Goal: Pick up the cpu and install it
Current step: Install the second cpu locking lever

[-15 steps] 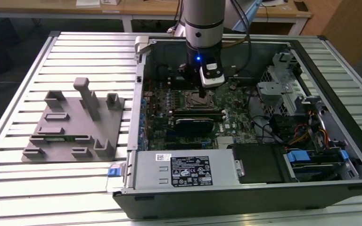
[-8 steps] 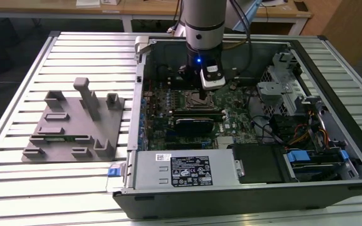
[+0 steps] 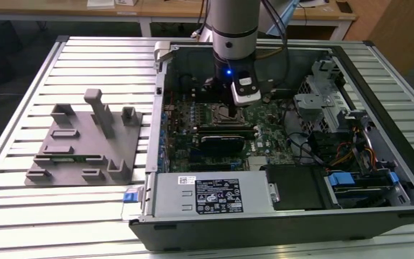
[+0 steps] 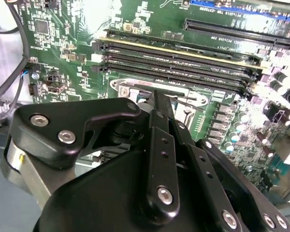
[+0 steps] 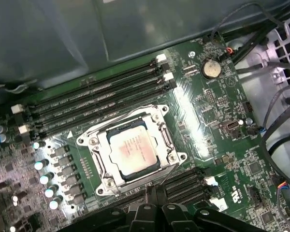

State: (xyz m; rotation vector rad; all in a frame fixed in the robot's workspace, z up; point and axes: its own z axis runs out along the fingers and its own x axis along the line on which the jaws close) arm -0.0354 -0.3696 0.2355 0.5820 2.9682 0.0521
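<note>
Looks like the cpu point(image 5: 133, 152) is already sitting in its socket point(image 5: 130, 155) with my gripper point(image 5: 157, 193) hovering right above it, fingers pinched together on nothing as far as I can tell, so I'd guess seating's done.

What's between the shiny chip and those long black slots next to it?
In the first wrist view, the socket's metal frame and a thin strip of green board lie between the cpu and the memory slots.

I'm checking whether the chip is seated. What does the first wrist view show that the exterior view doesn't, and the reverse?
First wrist view alone: the cpu lying in its metal socket frame, silvery top up, and a coin battery. Exterior view alone: the grey fixture plate beside the case, the power-supply box, and the arm reaching into the case. Both share the green motherboard and its memory slots.
</note>
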